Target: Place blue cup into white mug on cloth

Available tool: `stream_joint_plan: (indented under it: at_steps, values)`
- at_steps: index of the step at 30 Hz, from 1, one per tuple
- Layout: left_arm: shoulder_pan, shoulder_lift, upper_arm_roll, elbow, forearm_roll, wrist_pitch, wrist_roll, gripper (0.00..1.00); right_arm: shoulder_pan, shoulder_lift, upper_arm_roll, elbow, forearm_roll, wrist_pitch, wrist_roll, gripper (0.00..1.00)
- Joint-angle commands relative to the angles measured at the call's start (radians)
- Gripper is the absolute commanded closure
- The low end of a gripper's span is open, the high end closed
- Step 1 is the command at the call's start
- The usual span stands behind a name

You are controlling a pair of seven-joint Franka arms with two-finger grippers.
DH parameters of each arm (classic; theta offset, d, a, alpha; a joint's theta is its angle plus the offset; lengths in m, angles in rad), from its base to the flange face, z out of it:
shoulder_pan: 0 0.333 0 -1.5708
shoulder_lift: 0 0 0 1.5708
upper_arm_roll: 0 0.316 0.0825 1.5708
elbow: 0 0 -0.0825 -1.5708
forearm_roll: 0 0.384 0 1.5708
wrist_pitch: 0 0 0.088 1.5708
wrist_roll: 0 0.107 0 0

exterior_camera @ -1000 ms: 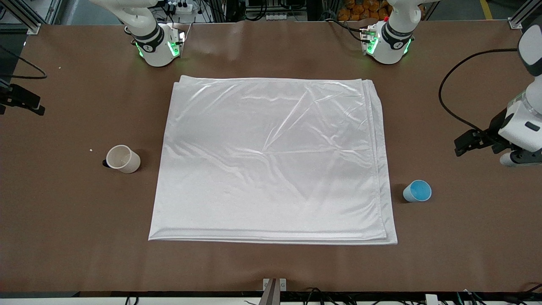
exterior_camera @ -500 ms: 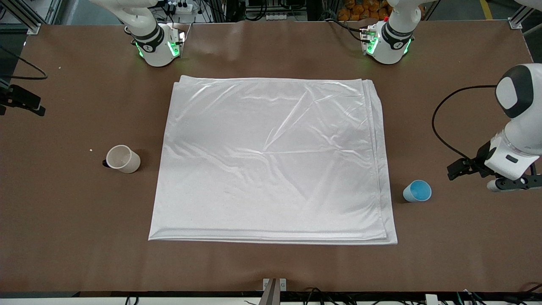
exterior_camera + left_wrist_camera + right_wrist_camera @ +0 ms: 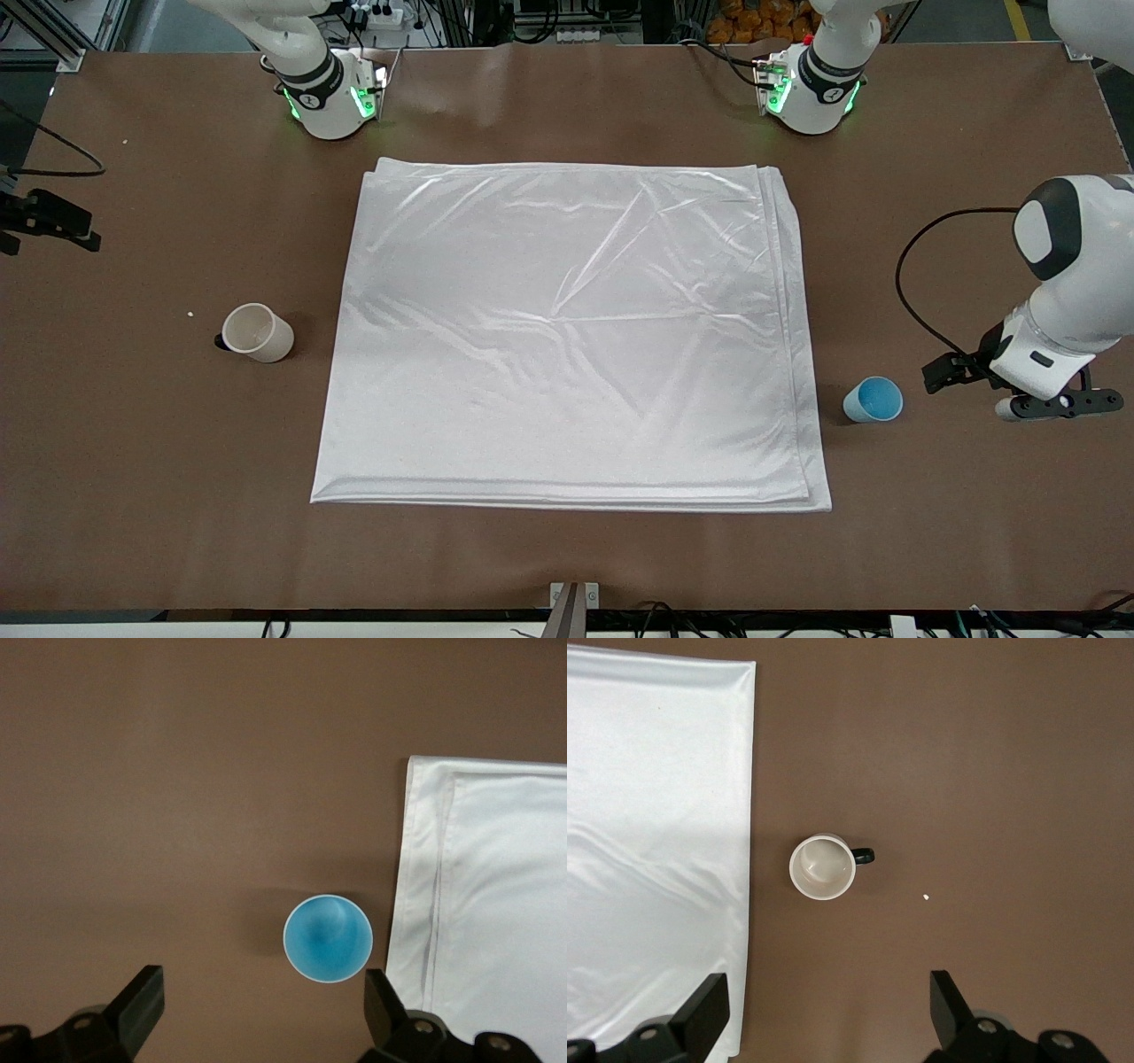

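The cloth point(image 3: 567, 337) lies flat in the middle of the brown bench point(image 3: 567, 558), and its front edge is the thing closest to the front camera. It is big, white and shiny, with soft creases.

The blue cup point(image 3: 873, 399) stands upright on the bare bench just beside the cloth's edge, toward the left arm's end. It does not touch the cloth. The left hand point(image 3: 1045, 405) hangs over the bench close to the blue cup, a little more toward the bench's end. In the left wrist view the blue cup point(image 3: 328, 937) sits just ahead of the two black fingers point(image 3: 133, 1005), which are spread wide with nothing between them.

The white mug point(image 3: 257, 332) stands upright on the bench beside the cloth, toward the right arm's end, a bit farther from the front camera than the blue cup. Its black handle points away from the cloth. The right hand point(image 3: 824, 1014) is partly in the front view, up above the mug's part of the bench. Its fingers point(image 3: 702, 1010) are spread wide and hold nothing. The white mug point(image 3: 822, 868) looks empty. A tiny white crumb point(image 3: 925, 897) lies on the bench near the handle.
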Motion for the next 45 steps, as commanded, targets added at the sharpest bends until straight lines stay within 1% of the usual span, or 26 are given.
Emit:
stream_joint_plan:
  at_steps: [1, 7, 12, 20, 27, 34, 45]
  values:
    - [0.011, 0.018, -0.006, -0.001, 0.026, 0.037, 0.016, 0.00, -0.014, -0.011, 0.006, -0.068, 0.007, 0.059, -0.127, 0.00]
    - [0.011, 0.034, -0.006, -0.001, 0.032, 0.047, 0.016, 0.00, -0.015, -0.008, 0.006, -0.137, 0.002, 0.112, -0.266, 0.00]
    - [0.008, 0.044, -0.007, 0.000, 0.040, 0.048, 0.016, 0.00, -0.015, -0.007, 0.006, -0.195, 0.002, 0.195, -0.351, 0.00]
    - [0.009, 0.046, -0.007, -0.006, 0.040, 0.048, 0.015, 0.00, -0.057, 0.022, 0.006, -0.251, 0.002, 0.293, -0.604, 0.00]
    - [0.009, 0.051, -0.007, -0.024, 0.038, 0.071, 0.015, 0.00, -0.078, 0.071, 0.006, -0.251, 0.003, 0.329, -0.756, 0.00]
    - [0.011, 0.072, -0.007, -0.029, 0.038, 0.093, 0.007, 0.00, -0.089, 0.116, 0.006, -0.251, 0.003, 0.404, -0.967, 0.00]
    - [0.040, 0.147, -0.007, -0.032, 0.038, 0.139, 0.006, 0.00, -0.123, 0.200, 0.008, -0.248, 0.010, 0.450, -1.306, 0.00]
